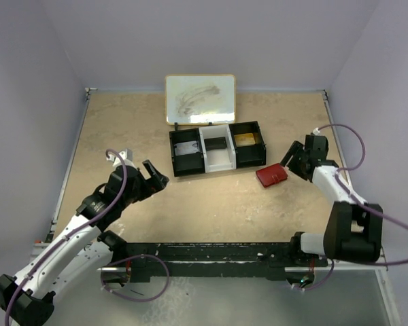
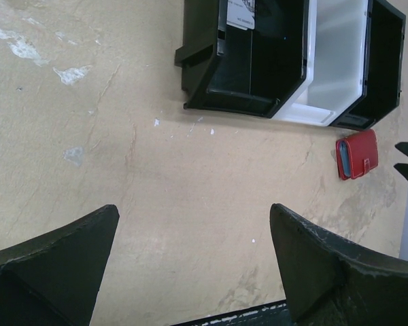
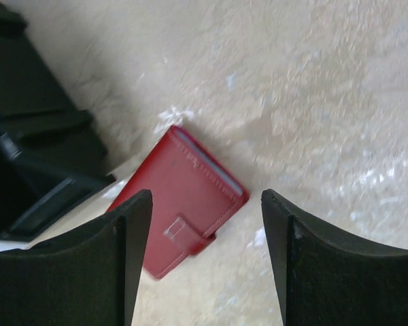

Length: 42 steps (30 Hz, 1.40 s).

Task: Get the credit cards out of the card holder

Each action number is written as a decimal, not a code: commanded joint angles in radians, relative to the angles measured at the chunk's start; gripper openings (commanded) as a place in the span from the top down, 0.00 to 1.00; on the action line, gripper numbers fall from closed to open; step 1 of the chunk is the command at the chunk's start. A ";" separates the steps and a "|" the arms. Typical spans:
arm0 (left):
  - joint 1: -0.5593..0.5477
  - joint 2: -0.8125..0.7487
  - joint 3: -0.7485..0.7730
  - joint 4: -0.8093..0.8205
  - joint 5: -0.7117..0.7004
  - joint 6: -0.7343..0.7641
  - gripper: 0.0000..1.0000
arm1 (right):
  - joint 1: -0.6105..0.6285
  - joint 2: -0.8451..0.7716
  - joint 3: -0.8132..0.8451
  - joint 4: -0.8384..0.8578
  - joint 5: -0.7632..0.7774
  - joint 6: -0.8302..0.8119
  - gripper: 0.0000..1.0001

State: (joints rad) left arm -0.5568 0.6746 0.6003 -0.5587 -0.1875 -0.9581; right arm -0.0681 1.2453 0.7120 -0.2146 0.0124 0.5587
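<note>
The left gripper (image 1: 156,175) is held spread and empty over the table's (image 1: 211,210) left side. The card holder (image 1: 271,176) lies shut beside the tray's (image 1: 250,161) near right corner, ungripped, under the spread right gripper (image 3: 205,195). Extraction is judged not yet begun.

A long black tray (image 1: 185,167) with a white middle compartment is lying on the beige, mottled table (image 1: 211,204), a small whiteboard (image 1: 200,99) with grey smudges is sitting just behind its far edge, and pale violet walls (image 1: 204,41) are enclosing the table on three sides.
</note>
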 commanded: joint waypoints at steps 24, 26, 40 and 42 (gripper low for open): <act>0.000 0.058 -0.031 0.113 0.088 0.013 0.10 | 0.090 -0.049 -0.160 0.101 -0.287 -0.011 1.00; -0.002 0.060 -0.033 0.117 0.091 0.013 0.10 | 0.099 -0.101 -0.172 0.064 -0.302 -0.008 1.00; -0.008 0.069 -0.015 0.101 0.091 0.020 0.10 | 0.091 0.105 0.092 0.051 -0.085 -0.061 0.62; -0.008 0.058 -0.015 0.086 0.081 0.020 0.10 | 0.091 0.145 0.105 0.082 -0.095 -0.076 0.64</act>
State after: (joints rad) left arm -0.5591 0.7521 0.5728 -0.4793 -0.0994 -0.9573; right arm 0.0265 1.3289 0.7654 -0.1707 -0.1207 0.5358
